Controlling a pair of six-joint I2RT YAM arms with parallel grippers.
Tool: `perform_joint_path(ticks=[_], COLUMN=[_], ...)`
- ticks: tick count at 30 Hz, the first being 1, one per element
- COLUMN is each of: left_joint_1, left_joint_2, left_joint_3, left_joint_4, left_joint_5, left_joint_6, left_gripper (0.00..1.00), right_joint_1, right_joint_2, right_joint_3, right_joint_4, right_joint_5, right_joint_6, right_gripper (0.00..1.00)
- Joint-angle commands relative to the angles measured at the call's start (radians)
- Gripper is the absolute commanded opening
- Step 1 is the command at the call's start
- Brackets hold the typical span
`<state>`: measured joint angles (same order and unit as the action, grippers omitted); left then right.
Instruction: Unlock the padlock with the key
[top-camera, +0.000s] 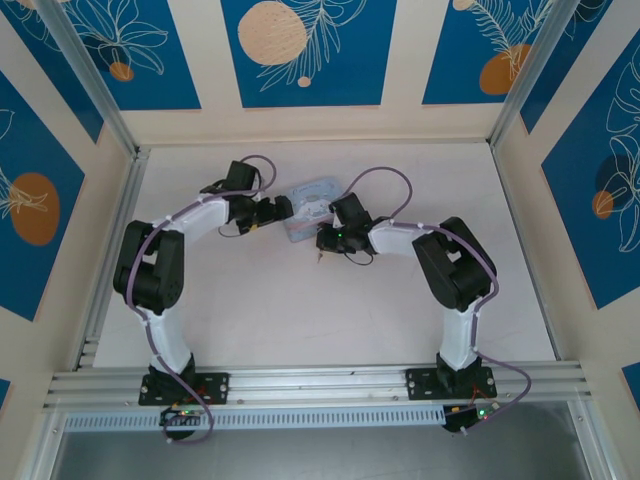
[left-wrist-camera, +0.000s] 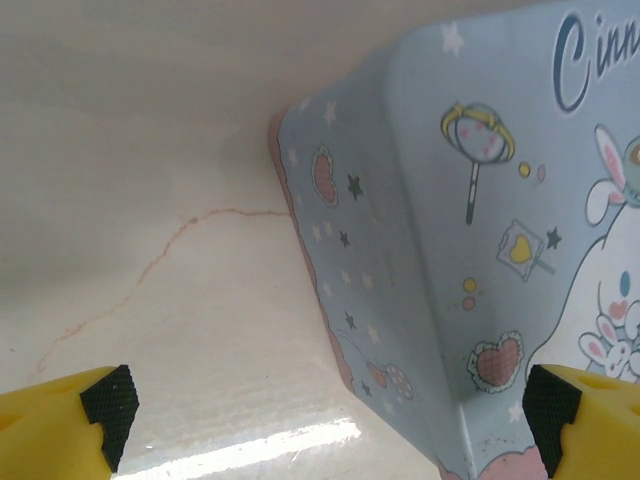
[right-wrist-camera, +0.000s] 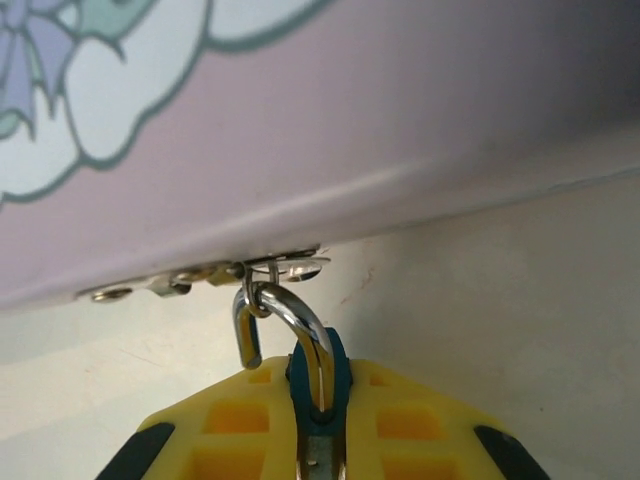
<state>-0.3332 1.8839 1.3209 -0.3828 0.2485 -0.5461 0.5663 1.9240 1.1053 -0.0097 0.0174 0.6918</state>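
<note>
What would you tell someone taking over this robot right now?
Left claw: open, straddling a corner of the blue tin, gripping nothing.
Right claw: shut on the padlock, whose shackle passes through the tin's hasp.
Done: padlock grasped.
To do: take it off the hasp. One shackle leg looks free of the body, so it is unlocked.
</note>
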Motion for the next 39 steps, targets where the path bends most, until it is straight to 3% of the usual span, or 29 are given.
perform_joint_path(ticks=[1, 13, 24, 28, 31, 39], left_joint_1=[-0.027, -0.062, -0.064, -0.064, -0.064, -0.064], left_joint_2=[0.021, 0.026, 0.048, 0.054, 0.058, 0.060], left_joint_3=[-0.028, -0.102, -0.112, -0.109, -0.108, -0.109], left_joint_4=[-0.023, -0.026, -0.051, -0.063, -0.065, -0.060], left_joint_5=[-0.037, -0.062, -0.055, -0.058, -0.054, -0.052], left_joint_6=[0.021, -0.015, -0.023, -0.025, -0.026, -0.030], left_gripper=[1.00, 0.99, 0.98, 0.97, 0.97, 0.97], right_joint_1=[-0.016, -0.031, -0.082, -0.141, -0.193, -0.241], right_joint_2=[-0.032, -0.013, 0.023, 0.015, 0.025, -0.016], right_joint_3=[-0.039, -0.091, -0.097, -0.105, -0.080, -0.067], right_joint_4=[0.054, 0.252, 0.363, 0.441, 0.487, 0.335], right_joint_5=[-0.059, -0.044, 0.000, -0.017, -0.127, -0.246], right_joint_6=[0.118, 0.356, 0.462, 0.434, 0.380, 0.273], right_gripper=[0.00, 0.00, 0.00, 0.00, 0.00, 0.00])
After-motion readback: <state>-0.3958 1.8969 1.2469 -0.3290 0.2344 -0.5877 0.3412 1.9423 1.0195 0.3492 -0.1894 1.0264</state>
